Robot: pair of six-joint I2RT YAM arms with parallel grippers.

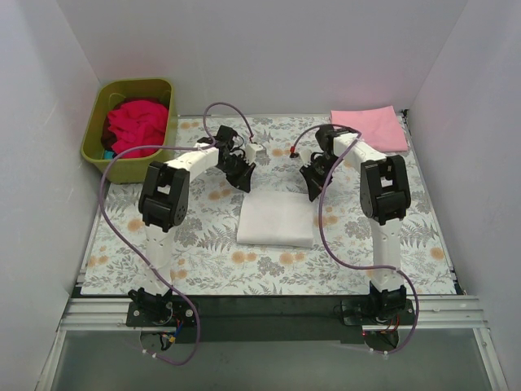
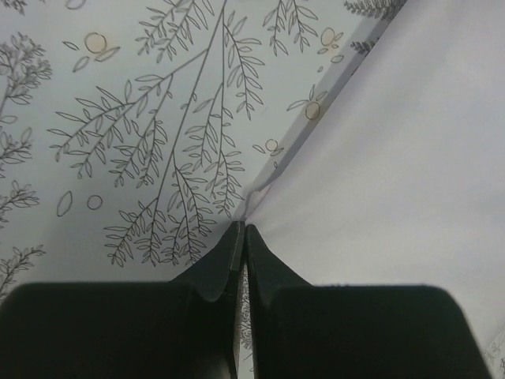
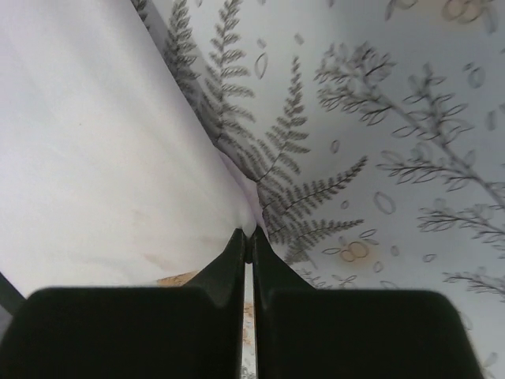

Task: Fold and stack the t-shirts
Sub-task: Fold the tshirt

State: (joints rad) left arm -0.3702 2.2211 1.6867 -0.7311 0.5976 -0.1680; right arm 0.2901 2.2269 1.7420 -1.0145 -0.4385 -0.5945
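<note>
1. Position of the work piece: folded white cotton t-shirt [image 1: 277, 218] is lying as a flat rectangle at mid-bench. It is resting on the grey-and-orange floral fabric sheet [image 1: 203, 244], between the two arms.
2. Left tool [image 1: 242, 175] is reaching down onto the white shirt's far left corner. In the left wrist view its fingers [image 2: 217, 272] are pressing together and pinching the tip of that corner, with white cloth [image 2: 394, 174] spreading away to the right.
3. Right tool [image 1: 313, 186] is sitting on the far right corner. In the right wrist view its fingers [image 3: 272, 268] are pressing together and nipping the corner tip, with cloth [image 3: 95, 142] spreading to the left.
4. Folded pale pink cotton t-shirt [image 1: 370, 126] is lying flat at the far right corner of the bench, well apart from both tools.
5. Crimson red cotton t-shirts [image 1: 134, 122] are sitting bunched inside the olive-green plastic tub [image 1: 94, 138], which is standing at the far left, just beside the sheet's corner.
</note>
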